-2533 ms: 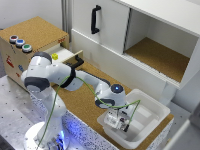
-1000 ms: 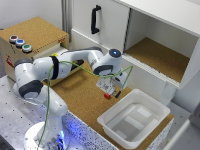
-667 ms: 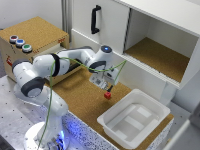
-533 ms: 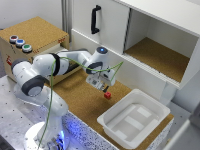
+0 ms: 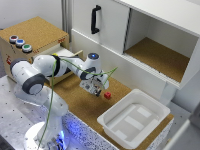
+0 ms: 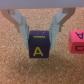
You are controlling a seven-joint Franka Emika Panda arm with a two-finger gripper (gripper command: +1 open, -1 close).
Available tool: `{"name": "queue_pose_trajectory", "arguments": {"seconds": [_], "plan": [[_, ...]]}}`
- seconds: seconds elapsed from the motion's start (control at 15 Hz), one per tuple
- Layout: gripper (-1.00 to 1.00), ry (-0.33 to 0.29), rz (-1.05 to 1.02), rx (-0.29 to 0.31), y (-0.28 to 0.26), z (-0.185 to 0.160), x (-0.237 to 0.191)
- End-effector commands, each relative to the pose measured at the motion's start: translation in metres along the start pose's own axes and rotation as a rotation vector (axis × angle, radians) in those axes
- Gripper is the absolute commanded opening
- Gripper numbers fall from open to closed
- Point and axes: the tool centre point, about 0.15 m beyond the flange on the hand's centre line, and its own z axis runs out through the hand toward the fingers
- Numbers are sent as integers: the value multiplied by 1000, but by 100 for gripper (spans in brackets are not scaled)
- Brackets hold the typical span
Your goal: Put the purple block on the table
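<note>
The arm has swung away from the white tub [image 5: 134,120] and come over the brown cork surface [image 5: 75,102]. The tool [image 6: 40,33] now stands above it, with the purple block [image 6: 39,46], marked with a yellow A, between its fingers. The block looks to be held above the cork, just beside a red block [image 6: 77,41], not touching it. The fingers sit close against its sides; they are pinching it. The placing is not yet finished: what probably remains is to lower the block, open and lift clear without nudging either block.
</note>
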Motion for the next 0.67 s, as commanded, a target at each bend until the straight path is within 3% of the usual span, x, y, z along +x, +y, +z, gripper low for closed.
{"name": "queue_pose_trajectory", "arguments": {"seconds": [0.0, 0.2, 0.6], "plan": [[-100, -44, 15, 22, -6, 38, 33], [-100, -63, 15, 35, -12, 45, 38], [-100, -38, 33, 54, -20, 43, 52]]}}
